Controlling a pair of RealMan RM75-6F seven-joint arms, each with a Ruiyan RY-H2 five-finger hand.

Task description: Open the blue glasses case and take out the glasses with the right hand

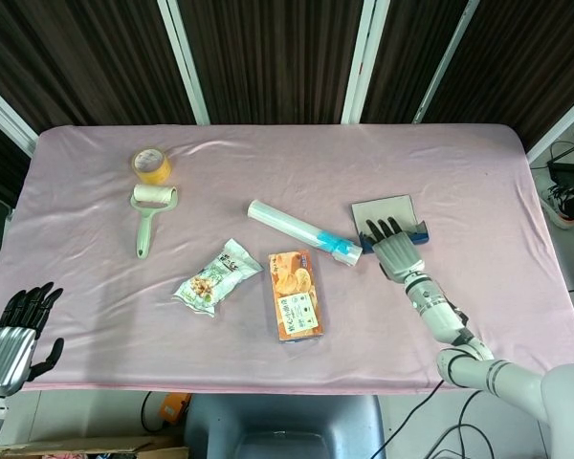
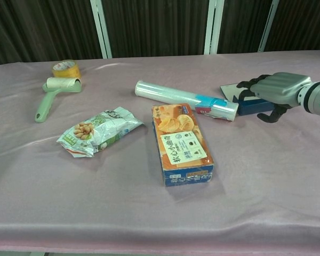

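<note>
The blue glasses case (image 1: 419, 230) (image 2: 249, 106) lies at the right of the table with its grey lid (image 1: 383, 208) (image 2: 230, 89) swung back. My right hand (image 1: 393, 254) (image 2: 273, 89) hovers low over the case's open base, fingers spread and bent down onto it, thumb on the near side. Whether it grips anything I cannot make out, and the hand hides the inside of the case, so no glasses show. My left hand (image 1: 15, 332) hangs off the table's near left corner, fingers apart and empty.
A clear roll with a blue end (image 1: 301, 231) (image 2: 185, 98) lies just left of the case. A cracker box (image 1: 296, 295) (image 2: 183, 143), a snack bag (image 1: 216, 276), a lint roller (image 1: 150, 217) and a tape roll (image 1: 150, 164) lie further left on the pink cloth (image 1: 478, 172).
</note>
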